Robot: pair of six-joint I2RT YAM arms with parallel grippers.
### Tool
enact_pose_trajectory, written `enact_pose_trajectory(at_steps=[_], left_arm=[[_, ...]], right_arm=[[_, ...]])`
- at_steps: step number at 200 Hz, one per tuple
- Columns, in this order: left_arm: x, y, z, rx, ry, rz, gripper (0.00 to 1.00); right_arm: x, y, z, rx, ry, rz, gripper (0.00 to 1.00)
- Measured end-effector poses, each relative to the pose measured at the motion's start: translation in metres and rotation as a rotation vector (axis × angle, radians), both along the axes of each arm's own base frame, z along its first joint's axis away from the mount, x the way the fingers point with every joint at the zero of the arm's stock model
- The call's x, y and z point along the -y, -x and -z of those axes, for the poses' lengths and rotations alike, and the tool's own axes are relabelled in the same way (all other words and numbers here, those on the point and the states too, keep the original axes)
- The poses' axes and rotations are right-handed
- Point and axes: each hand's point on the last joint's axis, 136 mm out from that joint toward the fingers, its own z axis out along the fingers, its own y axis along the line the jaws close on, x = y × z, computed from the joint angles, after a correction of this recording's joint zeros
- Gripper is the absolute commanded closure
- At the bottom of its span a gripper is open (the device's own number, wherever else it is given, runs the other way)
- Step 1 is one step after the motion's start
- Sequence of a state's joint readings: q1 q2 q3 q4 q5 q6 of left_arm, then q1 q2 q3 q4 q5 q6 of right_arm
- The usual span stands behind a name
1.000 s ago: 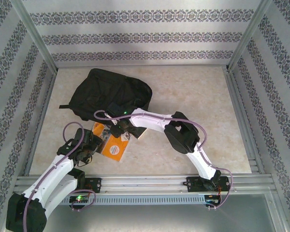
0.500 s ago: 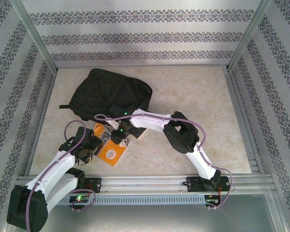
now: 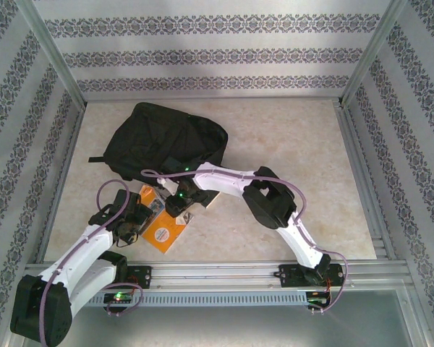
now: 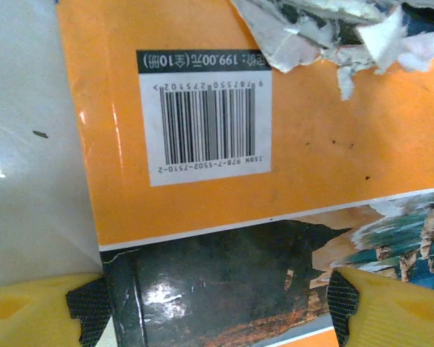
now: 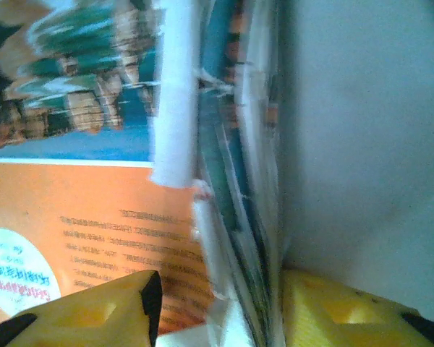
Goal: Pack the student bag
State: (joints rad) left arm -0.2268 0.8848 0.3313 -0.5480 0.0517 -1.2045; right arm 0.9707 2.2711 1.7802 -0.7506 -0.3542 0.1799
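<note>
Nearest, the left pincer [image 4: 217, 307] spreads open over the orange book [image 4: 333, 144] on the table [image 3: 296, 130]. The right pincer [image 5: 220, 307] straddles its torn page edge, grip unclear. Beyond lies the student bag [image 3: 163, 137], back left.

Overhead view looks down; wrist views closely share the book [image 3: 166, 230].
</note>
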Motion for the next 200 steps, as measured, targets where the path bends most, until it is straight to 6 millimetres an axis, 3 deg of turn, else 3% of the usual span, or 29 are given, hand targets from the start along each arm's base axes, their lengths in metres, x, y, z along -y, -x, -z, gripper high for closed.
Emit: enact_pose_trajectory(at_steps=[35, 68, 85, 113, 146, 165, 200], left_arm=[[0.000, 0.000, 0.000, -0.001, 0.000, 0.000, 0.18], [0.000, 0.000, 0.001, -0.002, 0.000, -0.001, 0.18], [0.000, 0.000, 0.001, -0.002, 0.000, 0.000, 0.19], [0.001, -0.003, -0.004, 0.011, 0.003, 0.008, 0.16], [0.008, -0.008, -0.020, 0.071, 0.021, 0.069, 0.13], [0.012, -0.018, -0.040, 0.136, 0.026, 0.118, 0.12], [0.025, -0.052, -0.117, 0.356, 0.020, 0.233, 0.12]], right_arm=[[0.002, 0.012, -0.007, -0.177, -0.083, 0.056, 0.72], [-0.004, 0.018, -0.022, -0.306, -0.168, 0.100, 0.74], [-0.008, 0.020, -0.026, -0.341, -0.186, 0.113, 0.89], [-0.009, 0.020, -0.028, -0.355, -0.186, 0.131, 1.00], [-0.002, 0.022, -0.037, -0.337, -0.212, 0.146, 1.00], [0.005, 0.027, -0.061, -0.305, -0.249, 0.142, 1.00], [0.015, 0.034, -0.130, -0.213, -0.381, 0.106, 1.00]])
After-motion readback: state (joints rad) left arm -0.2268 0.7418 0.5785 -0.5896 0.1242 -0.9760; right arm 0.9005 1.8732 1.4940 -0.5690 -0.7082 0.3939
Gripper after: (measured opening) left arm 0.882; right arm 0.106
